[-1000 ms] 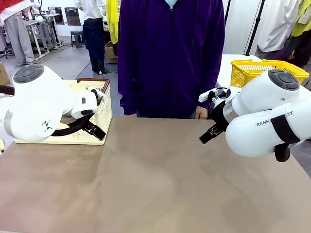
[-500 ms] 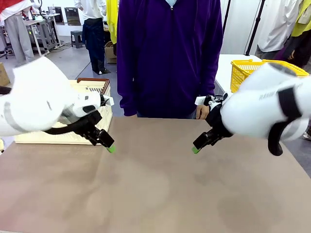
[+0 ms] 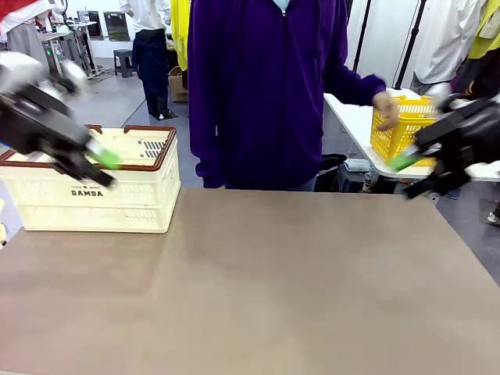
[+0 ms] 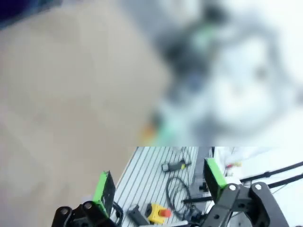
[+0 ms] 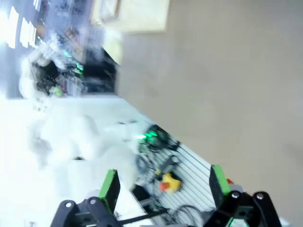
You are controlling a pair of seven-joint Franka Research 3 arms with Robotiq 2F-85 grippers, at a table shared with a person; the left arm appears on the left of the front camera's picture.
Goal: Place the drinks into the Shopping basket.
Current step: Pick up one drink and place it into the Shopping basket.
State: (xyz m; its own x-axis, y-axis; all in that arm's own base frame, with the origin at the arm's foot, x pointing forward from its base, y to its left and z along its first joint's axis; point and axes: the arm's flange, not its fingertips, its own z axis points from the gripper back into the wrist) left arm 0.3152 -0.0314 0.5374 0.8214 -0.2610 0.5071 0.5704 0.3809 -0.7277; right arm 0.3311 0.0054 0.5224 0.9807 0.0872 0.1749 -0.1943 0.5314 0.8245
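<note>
— Checked the containers?

— Located the Shopping basket [image 3: 94, 191] at the left of the front view, at the far left corner of the tabletop [image 3: 258, 289]. Noted cream slotted walls, a brown rim and "DAMDA" on the near side. Cannot tell the contents from this angle, with the near wall hiding the interior.

— Any second container?

— Recorded a yellow mesh basket [image 3: 406, 129] at upper right, on a white side table [image 3: 355, 117] beyond the tabletop. Found a person's hand [image 3: 384, 105] at its upper left corner. Cannot make out anything inside through the mesh.

— Inspected the end effectors?

— Found the left end effector [image 4: 159, 182] with fingers spread wide and nothing between the green pads. Placed it, blurred, across the Shopping basket's rim at the left of the front view. Found the right end effector [image 5: 163, 182] likewise spread and empty. Placed it, blurred, at the right edge of the front view, overlapping the lower part of the yellow mesh basket.
</note>
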